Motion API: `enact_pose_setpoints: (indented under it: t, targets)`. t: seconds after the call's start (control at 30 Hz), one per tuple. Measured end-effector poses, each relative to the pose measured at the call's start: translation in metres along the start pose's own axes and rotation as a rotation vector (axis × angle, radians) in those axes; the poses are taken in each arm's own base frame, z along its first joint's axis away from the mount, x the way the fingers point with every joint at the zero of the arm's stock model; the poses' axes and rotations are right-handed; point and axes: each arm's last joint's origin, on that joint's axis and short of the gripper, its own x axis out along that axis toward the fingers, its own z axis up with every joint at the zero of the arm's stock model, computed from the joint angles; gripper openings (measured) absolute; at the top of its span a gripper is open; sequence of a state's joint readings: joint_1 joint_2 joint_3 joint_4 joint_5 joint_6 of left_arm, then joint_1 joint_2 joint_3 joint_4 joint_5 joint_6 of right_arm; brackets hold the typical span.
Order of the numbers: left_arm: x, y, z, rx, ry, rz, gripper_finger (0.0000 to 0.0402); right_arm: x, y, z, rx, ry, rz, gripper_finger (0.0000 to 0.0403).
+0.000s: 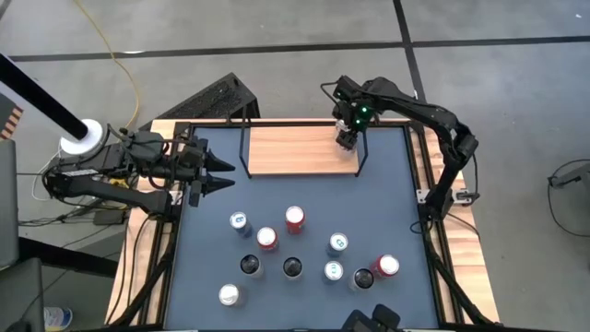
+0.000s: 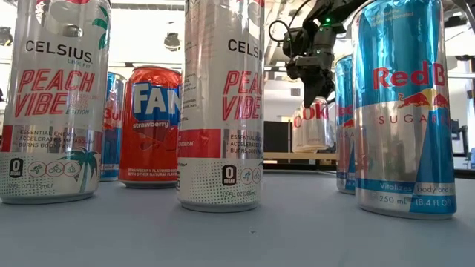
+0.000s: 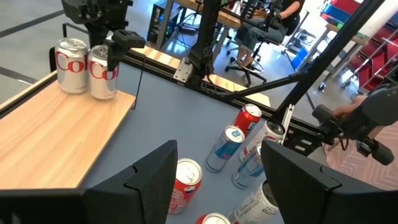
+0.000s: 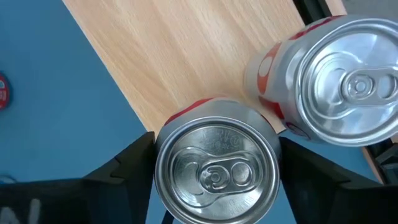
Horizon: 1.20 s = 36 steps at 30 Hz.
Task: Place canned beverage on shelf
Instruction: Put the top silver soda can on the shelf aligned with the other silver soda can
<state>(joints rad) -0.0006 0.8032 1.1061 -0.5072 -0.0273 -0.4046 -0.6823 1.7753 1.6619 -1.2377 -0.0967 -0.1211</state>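
The shelf [image 1: 295, 148], a light-wood board with black wire ends, stands at the table's far edge; it also shows in the left wrist view [image 3: 56, 143]. My right gripper [image 1: 348, 138] is above its right end, opening around a silver-and-red cola can [image 4: 217, 168] that stands upright. A second cola can [image 4: 348, 81] stands on the board right beside it, toward the shelf's back edge. Both cans show in the left wrist view [image 3: 102, 71] [image 3: 69, 65]. My left gripper [image 1: 217, 175] is open and empty at the table's left side. My right gripper has the cola can's upper wall, just below the rim [image 4: 160, 146], between its two fingers, one on each side. The fingers come from above, pointing down. The can is upright, its base at the shelf board; whether it rests on the board I cannot tell.
Several cans stand on the dark table top nearer the front: red ones [image 1: 294, 219] [image 1: 385, 266], blue-and-silver ones [image 1: 338, 243] [image 1: 239, 221], and tall white ones [image 1: 229, 295]. A black wire basket [image 1: 221, 97] sits beyond the table's far left corner. The board's left part is bare.
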Motion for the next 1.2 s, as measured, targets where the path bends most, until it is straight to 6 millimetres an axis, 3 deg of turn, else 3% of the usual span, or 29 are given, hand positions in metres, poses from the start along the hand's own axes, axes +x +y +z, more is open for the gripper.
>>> enact_pose_setpoints:
  t: [0.23, 1.2]
  targets:
    - [0.0, 0.0, 0.0, 0.0, 0.001, 0.0, 0.0222, 0.012, 0.001, 0.003, -0.005, 0.014, -0.009, 0.0285]
    - [0.0, 0.0, 0.0, 0.0, -0.004, 0.01, 0.0222, 0.013, 0.005, -0.001, -0.027, 0.062, -0.007, 0.0287]
